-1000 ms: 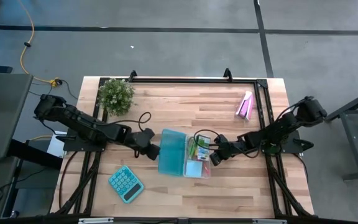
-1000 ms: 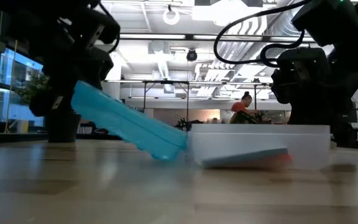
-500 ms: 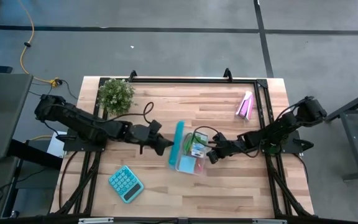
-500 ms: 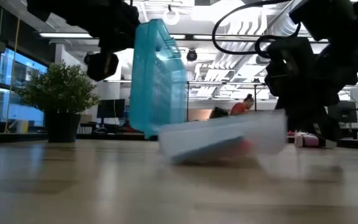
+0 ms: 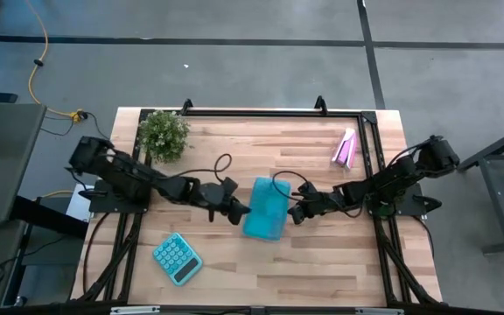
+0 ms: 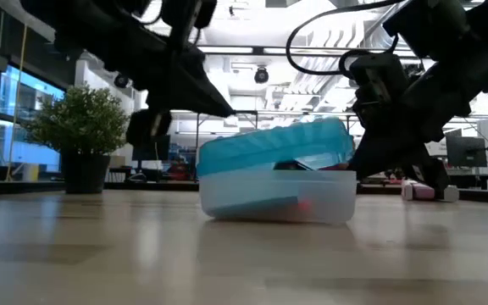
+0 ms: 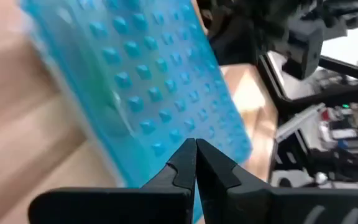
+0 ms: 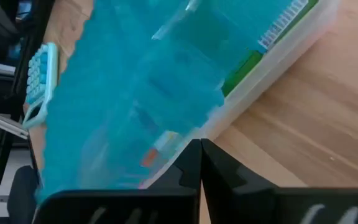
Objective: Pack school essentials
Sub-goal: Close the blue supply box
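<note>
A clear plastic box with a teal studded lid lies mid-table. The lid rests on it, slightly tilted. Through the wall I see a green item, a pale blue pad and something pink; the other stationery is hidden. My left gripper is shut at the lid's left edge, with its tips over the studded lid. My right gripper is shut at the box's right side. My left gripper has its shut tips at the lid's left long edge, coming slanted from the table's left. Whether they touch the lid, I cannot tell. My right gripper sets its shut fingertips against the box's clear right side wall, near the lid's edge, slanting down from the table's right. The box sits flat on the table.
A teal calculator lies near the front left. A small potted plant stands at the far left. A pink-and-purple item lies far right. A black frame runs along the table's edges. Bare wood shows in front of the box.
The lid lay open to the box's left, swung upright, and now lies over the box. My left gripper moved right and over with it. The box slid a little toward the table's left and far edge, and my right gripper followed leftward.
</note>
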### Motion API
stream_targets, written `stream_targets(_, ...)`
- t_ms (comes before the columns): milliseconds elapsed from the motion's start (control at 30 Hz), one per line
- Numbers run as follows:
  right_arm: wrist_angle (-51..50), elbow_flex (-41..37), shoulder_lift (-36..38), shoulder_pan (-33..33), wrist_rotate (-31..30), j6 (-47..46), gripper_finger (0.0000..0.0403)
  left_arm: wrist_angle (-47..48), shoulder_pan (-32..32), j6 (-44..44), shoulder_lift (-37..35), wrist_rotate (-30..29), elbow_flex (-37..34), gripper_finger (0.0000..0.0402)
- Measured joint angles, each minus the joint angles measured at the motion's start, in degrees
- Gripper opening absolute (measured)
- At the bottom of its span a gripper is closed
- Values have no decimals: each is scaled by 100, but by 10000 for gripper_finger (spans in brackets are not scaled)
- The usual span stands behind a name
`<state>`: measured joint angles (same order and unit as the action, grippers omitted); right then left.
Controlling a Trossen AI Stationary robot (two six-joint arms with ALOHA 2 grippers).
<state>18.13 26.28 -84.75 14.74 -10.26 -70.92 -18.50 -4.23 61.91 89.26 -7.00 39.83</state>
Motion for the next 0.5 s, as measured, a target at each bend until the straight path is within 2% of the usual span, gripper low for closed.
stream_targets(167,15,0,0,-13,46,29,0,-935,2,206,565,256,2,0)
stream_targets(300,-222,-2,199,-13,476,280,0,-1254,4,304,836,515,1,0)
stream_targets(500,-1931,-4,1240,-28,510,463,0,-1239,0,295,885,620,1,0)
